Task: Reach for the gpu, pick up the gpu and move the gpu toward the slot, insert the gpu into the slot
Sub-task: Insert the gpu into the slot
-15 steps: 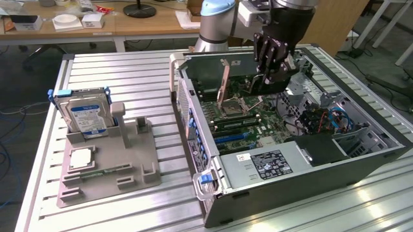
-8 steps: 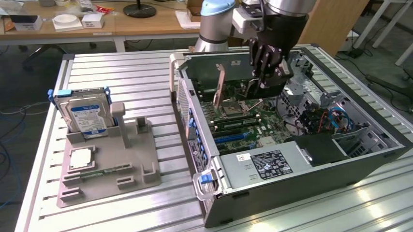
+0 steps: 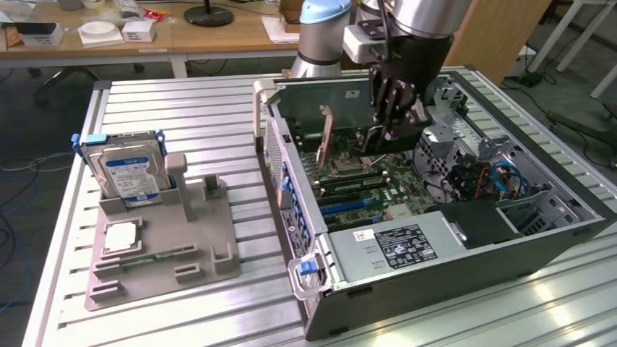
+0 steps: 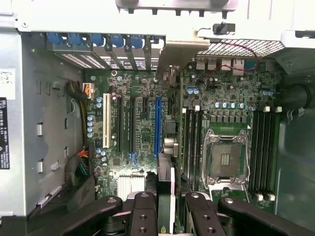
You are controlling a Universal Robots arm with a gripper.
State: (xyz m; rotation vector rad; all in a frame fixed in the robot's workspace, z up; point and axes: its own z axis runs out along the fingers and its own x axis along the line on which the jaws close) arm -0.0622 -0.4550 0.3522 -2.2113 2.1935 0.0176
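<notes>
My gripper [image 3: 391, 134] reaches down inside the open computer case [image 3: 318, 289], above the motherboard [image 3: 386, 195]. In the wrist view the black fingers [image 4: 142, 211] of the gripper [image 4: 166, 204] are shut on the gpu [image 4: 166, 179]. The card is seen edge-on as a thin upright board, and its silver end bracket [image 4: 177, 51] reaches the case's rear slot openings. It runs along and just beside the long blue slot [image 4: 158, 125]. Whether its edge touches the slot I cannot tell.
On the exterior view's left, a grey fixture [image 3: 193, 246] holds a blue-labelled hard drive [image 3: 130, 173] and a small silver processor chip [image 3: 121, 235]. Inside the case are the power supply [image 3: 405, 246], the bare CPU socket [image 4: 224, 157], memory slots [image 4: 192, 142] and cables [image 4: 81, 164].
</notes>
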